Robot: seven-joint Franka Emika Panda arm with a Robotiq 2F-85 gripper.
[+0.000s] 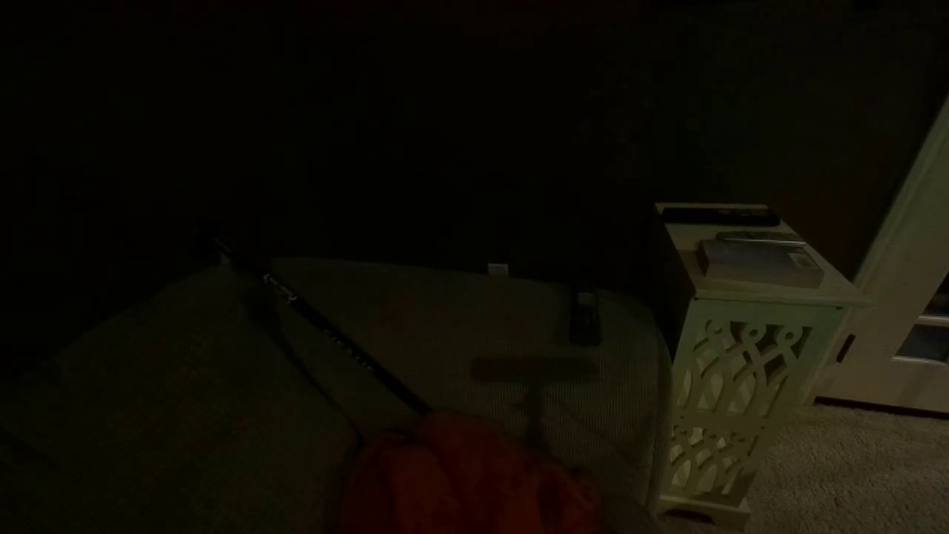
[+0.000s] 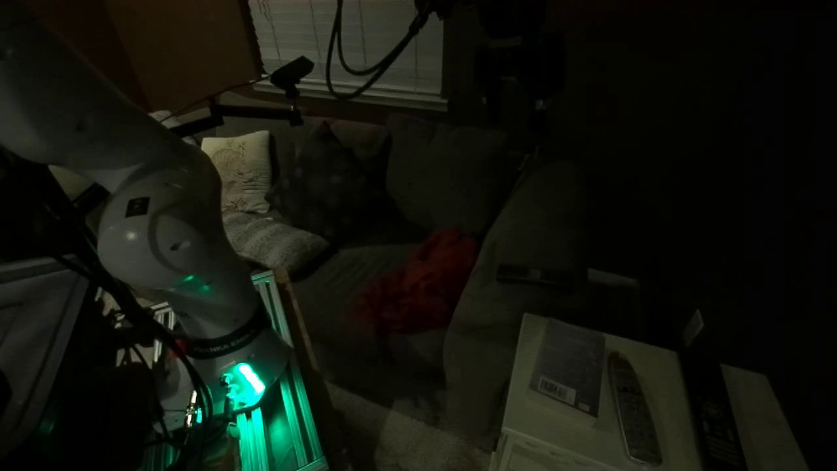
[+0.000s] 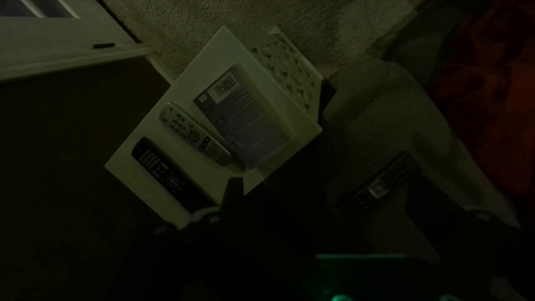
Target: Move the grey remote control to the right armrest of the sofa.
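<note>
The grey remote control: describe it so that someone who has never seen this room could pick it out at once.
Find the white lattice-sided stand beside the sofa. On its top, the grey remote control lies between the barcoded book and the black remote. Its pale grey body sets it apart from that black neighbour and the dark remote on the sofa.

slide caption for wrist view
Past the open pincer, a grey remote beside a black remote on a white stand, near the sofa.
</note>
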